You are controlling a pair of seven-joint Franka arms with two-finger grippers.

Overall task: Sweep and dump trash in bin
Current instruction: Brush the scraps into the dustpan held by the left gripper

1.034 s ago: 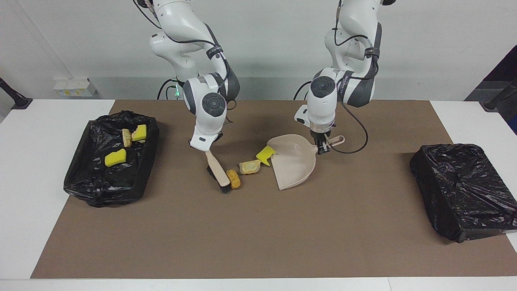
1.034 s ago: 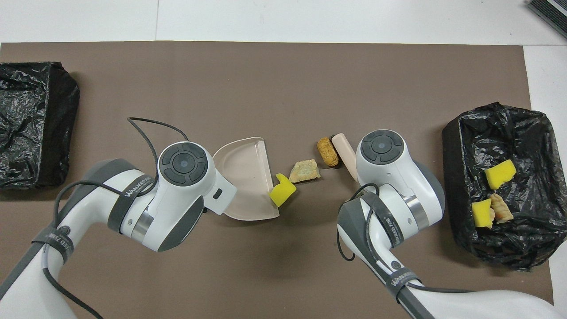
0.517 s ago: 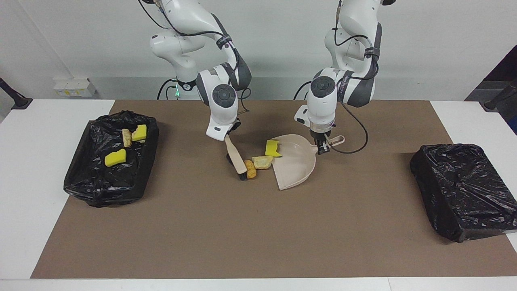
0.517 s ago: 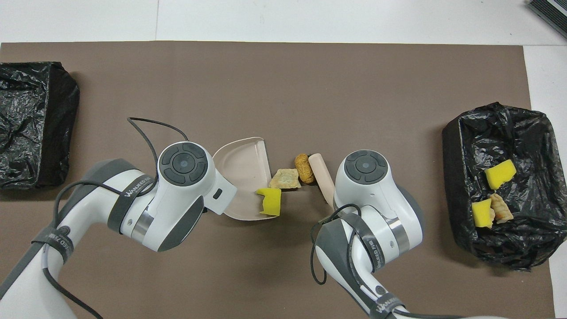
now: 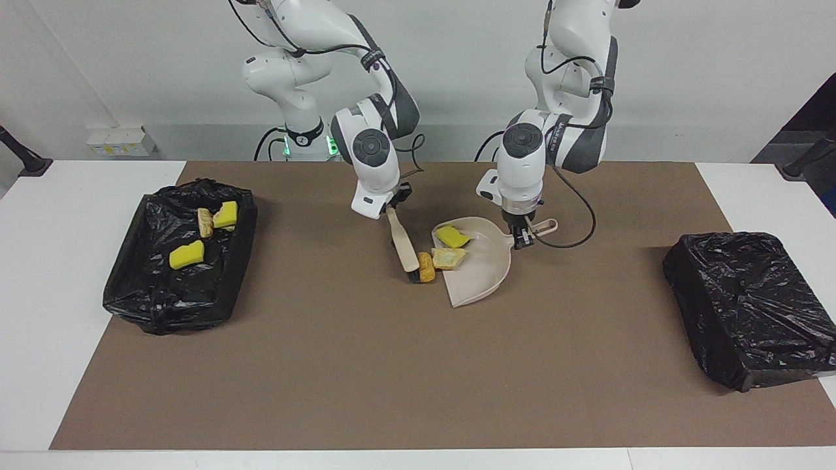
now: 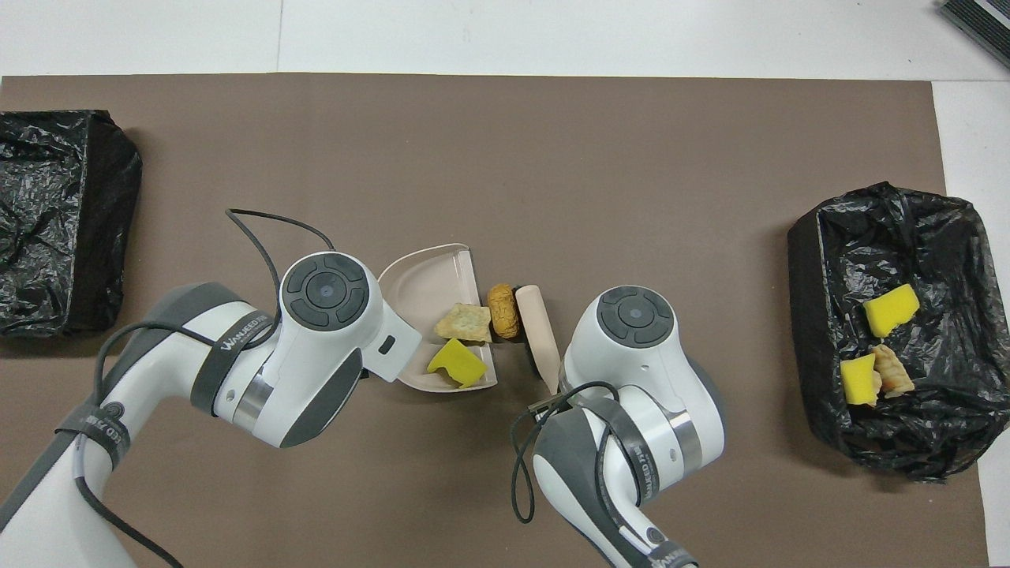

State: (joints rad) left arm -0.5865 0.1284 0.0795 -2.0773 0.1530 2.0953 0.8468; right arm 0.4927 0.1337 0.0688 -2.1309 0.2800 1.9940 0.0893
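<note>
Brown matting covers the middle of a white table, with a pale wall rising at the robots' end. At the right arm's end of the mat sits a bin lined with a black bag, holding two yellow sponge chunks and a tan bread lump. A second black-bagged bin sits at the left arm's end, well apart from the action. Near the mat's middle lies the beige dustpan, its mouth turned toward the right arm's end. The left gripper is clamped on the dustpan's handle, fingers closed around it, a black cable looping just beside. Inside the pan rest a yellow sponge piece and a pale bread chunk. A golden-brown roll lies on the mat at the pan's lip, touching the brush that stands tilted against it. The right gripper is closed tight on the brush's beige handle, bristles down on the mat. In the overhead view both arms' wrists hide their own fingers, and the roll sits wedged between the brush and the pan's edge.
</note>
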